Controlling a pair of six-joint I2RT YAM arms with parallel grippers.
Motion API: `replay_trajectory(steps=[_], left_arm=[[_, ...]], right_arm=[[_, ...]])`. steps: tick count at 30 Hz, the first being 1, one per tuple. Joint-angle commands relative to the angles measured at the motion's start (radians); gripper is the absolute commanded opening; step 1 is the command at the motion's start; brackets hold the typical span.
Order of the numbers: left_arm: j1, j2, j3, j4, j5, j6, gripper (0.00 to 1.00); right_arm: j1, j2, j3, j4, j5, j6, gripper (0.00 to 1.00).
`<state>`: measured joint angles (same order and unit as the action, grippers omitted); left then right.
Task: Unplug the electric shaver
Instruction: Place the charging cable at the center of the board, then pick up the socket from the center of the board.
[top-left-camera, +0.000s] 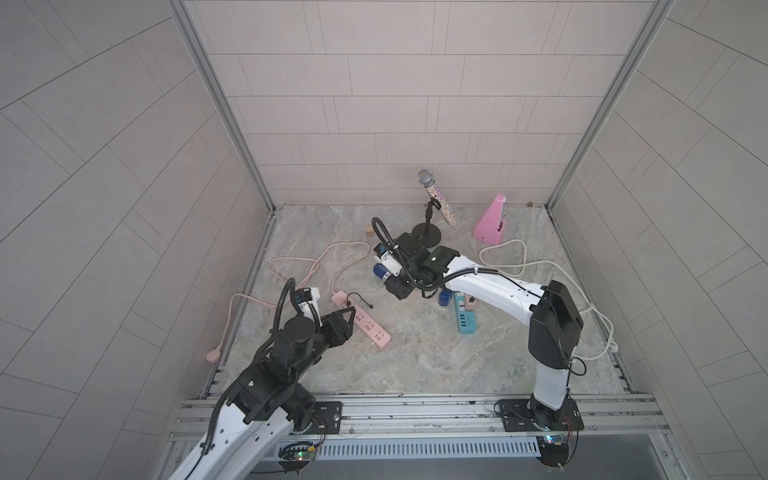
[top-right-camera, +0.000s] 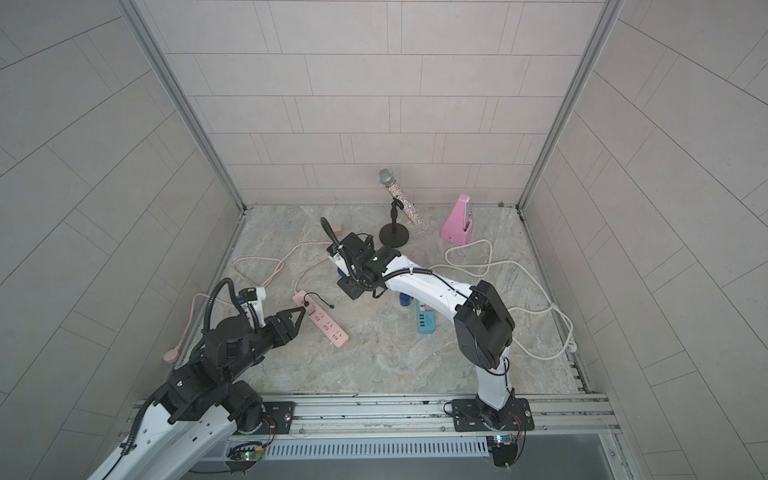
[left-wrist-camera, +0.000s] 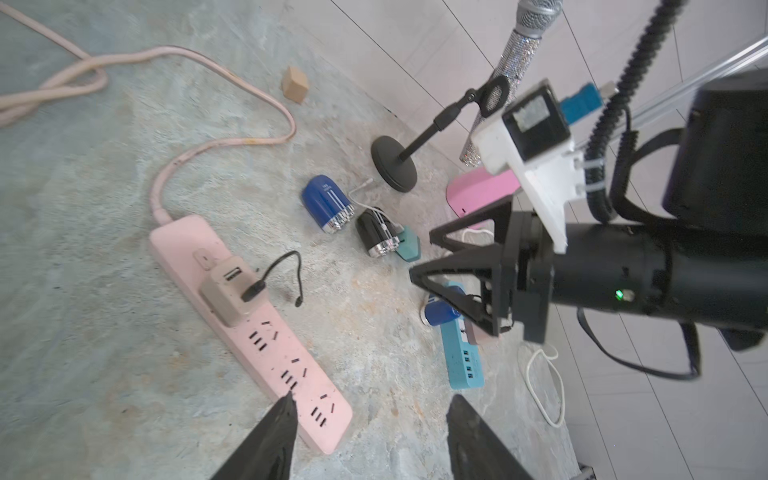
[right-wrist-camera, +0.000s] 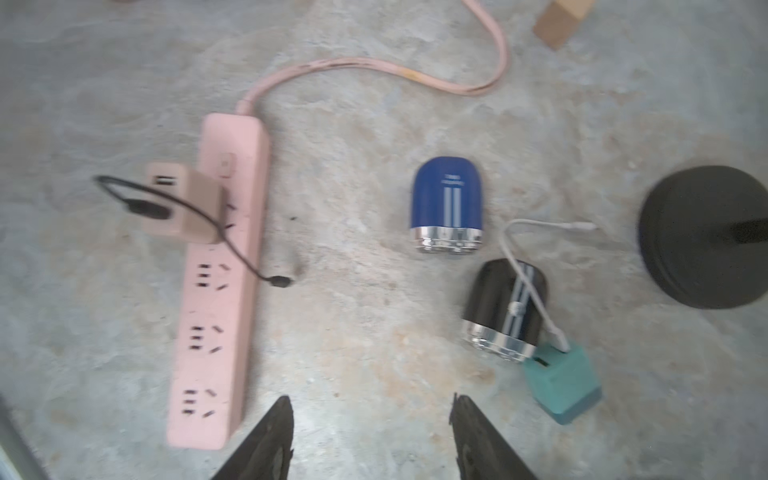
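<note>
The right tool hangs above the grey marbled worktop, its jaws standing well apart with nothing between them. Just beyond its fingertips lies a rounded blue electric shaver with a chrome head, on its side and touching no cord. Near it, but apart, lies a black electric shaver of the same shape. A thin white cable runs across it from a teal adapter block at its chrome end, and the cable's far plug lies loose on the worktop. On the tool's other side lies a long pink power strip carrying a beige adapter, whose short black cable ends free on the stone. The left tool, likewise parted and empty, hovers over that strip.
</note>
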<state>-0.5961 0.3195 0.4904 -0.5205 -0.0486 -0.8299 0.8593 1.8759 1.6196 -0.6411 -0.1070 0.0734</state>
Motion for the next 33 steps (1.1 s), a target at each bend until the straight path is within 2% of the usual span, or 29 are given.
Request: replay_trajectory(steps=[1,6,7,8,9,16,27,33], left_arm=[[0.002,-0.019,0.01,-0.099,-0.083,-0.006,0.62],[0.002,-0.052,0.005,-0.113,-0.084,-0.025,0.62],[0.002,-0.063,0.005,-0.122,-0.087,-0.026,0.63],[0.001,-0.077,0.004,-0.131,-0.092,-0.029,0.64],[0.002,-0.092,0.003,-0.142,-0.099,-0.034,0.64],[0.002,-0.186,-0.003,-0.205,-0.134,-0.049,0.66],[0.002,-0.195,-0.003,-0.214,-0.13,-0.048,0.67],[0.002,-0.231,0.0,-0.235,-0.139,-0.046,0.7]], right_arm=[[0.065,-0.026,0.012,0.0,-0.068,0.092,0.62],[0.147,0.027,0.041,0.034,-0.121,0.164,0.64],[0.156,0.044,0.054,0.03,-0.121,0.166,0.68],[0.167,0.068,0.076,0.019,-0.115,0.165,0.77],[0.176,0.092,0.1,0.001,-0.096,0.161,0.81],[0.182,0.211,0.21,-0.049,-0.083,0.167,0.81],[0.171,0.342,0.336,-0.075,-0.086,0.169,0.78],[0.132,0.393,0.384,-0.079,-0.106,0.184,0.78]])
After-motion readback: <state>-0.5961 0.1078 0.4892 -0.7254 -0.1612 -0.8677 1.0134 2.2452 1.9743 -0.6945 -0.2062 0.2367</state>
